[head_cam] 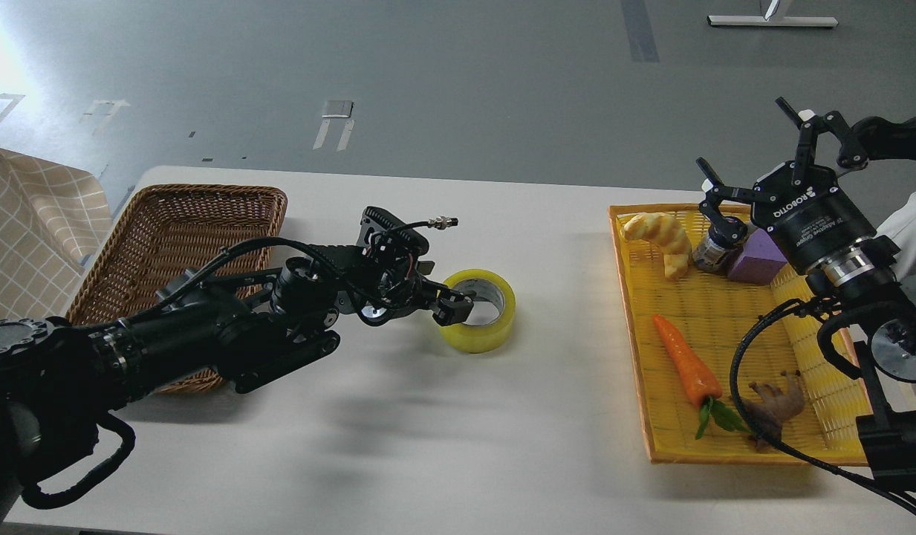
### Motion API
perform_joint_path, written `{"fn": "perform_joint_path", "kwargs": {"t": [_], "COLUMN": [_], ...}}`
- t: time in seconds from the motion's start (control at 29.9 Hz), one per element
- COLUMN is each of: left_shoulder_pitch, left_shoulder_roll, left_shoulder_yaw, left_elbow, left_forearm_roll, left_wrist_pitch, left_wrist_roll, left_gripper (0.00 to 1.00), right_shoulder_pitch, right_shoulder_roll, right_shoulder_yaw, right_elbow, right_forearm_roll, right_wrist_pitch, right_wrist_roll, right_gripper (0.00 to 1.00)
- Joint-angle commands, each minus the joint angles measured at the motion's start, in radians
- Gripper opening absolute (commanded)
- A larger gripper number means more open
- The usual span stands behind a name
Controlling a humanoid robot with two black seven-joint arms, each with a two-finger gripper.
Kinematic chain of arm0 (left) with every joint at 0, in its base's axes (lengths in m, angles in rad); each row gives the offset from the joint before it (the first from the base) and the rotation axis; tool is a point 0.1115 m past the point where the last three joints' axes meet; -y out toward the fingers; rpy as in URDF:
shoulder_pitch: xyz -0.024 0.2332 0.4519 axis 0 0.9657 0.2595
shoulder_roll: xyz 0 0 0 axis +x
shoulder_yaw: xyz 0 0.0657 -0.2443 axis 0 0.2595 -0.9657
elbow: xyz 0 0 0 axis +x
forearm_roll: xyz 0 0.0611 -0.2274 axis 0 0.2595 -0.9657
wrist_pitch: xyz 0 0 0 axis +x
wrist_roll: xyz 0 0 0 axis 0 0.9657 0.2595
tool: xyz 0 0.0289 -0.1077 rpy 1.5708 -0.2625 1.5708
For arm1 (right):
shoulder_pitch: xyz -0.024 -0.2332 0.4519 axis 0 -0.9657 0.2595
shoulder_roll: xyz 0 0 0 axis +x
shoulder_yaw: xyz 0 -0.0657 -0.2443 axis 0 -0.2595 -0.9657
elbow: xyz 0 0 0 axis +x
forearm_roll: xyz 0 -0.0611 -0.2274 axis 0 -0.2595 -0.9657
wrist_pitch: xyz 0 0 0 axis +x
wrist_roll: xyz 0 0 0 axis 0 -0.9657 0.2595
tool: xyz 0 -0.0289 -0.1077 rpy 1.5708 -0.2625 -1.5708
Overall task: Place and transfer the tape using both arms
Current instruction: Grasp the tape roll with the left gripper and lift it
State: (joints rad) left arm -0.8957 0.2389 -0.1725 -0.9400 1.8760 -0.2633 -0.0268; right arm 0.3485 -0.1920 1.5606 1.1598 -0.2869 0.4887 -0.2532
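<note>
The tape (487, 327), a yellow translucent roll with a grey-white core, lies flat on the white table (458, 446) near its middle. My left gripper (446, 301) reaches in from the left and sits at the roll's left rim. One finger is inside the core hole and the other is outside the wall, closed on the rim. My right gripper (758, 163) hangs open and empty above the far end of the yellow tray (643, 386), well to the right of the tape.
A brown wicker basket (168, 230) stands at the left behind my left arm. The yellow tray at the right holds a croissant (662, 238), a purple block (755, 256), an orange carrot (684, 360) and a small brown toy (781, 405). A checked cloth (34, 223) lies at the far left.
</note>
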Motion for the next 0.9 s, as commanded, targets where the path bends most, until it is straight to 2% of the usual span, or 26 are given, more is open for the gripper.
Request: {"fn": "perform_joint_path", "kwargs": {"t": [0.0, 0.13, 0.2, 0.33, 0.47, 0.74, 0.87], "left_shoulder_pitch": [0.001, 0.003, 0.004, -0.002, -0.014, -0.181, -0.215], "left_shoulder_roll": [-0.006, -0.007, -0.007, -0.023, -0.015, 0.049, 0.103], "left_shoulder_yaw": [0.001, 0.002, 0.002, 0.004, 0.002, -0.006, -0.001], "left_elbow": [0.009, 0.012, 0.013, 0.015, 0.003, -0.002, 0.000], "left_forearm_roll": [0.002, 0.002, 0.003, 0.005, 0.006, -0.112, -0.153], "left_wrist_pitch": [0.001, 0.004, 0.004, 0.002, 0.004, 0.001, 0.002], "left_wrist_roll": [0.021, 0.022, 0.018, -0.012, -0.016, -0.081, -0.108], "left_gripper": [0.52, 0.09, 0.00, 0.00, 0.00, 0.00, 0.00], "right_shoulder_pitch": [0.000, 0.000, 0.000, 0.000, 0.000, 0.003, 0.003], "right_shoulder_roll": [0.000, 0.000, 0.000, 0.002, 0.000, 0.003, 0.002], "right_shoulder_yaw": [0.001, 0.001, 0.001, 0.001, -0.001, 0.003, 0.003], "right_elbow": [-0.002, -0.003, -0.003, -0.005, -0.006, -0.002, -0.006], "right_forearm_roll": [0.000, 0.000, 0.000, 0.000, -0.001, 0.000, 0.000], "right_wrist_pitch": [0.000, 0.000, 0.000, 0.000, 0.000, 0.000, 0.000], "right_wrist_roll": [0.000, 0.000, 0.000, 0.000, 0.000, 0.000, 0.000], "right_gripper": [1.00, 1.00, 1.00, 1.00, 1.00, 1.00, 1.00]}}
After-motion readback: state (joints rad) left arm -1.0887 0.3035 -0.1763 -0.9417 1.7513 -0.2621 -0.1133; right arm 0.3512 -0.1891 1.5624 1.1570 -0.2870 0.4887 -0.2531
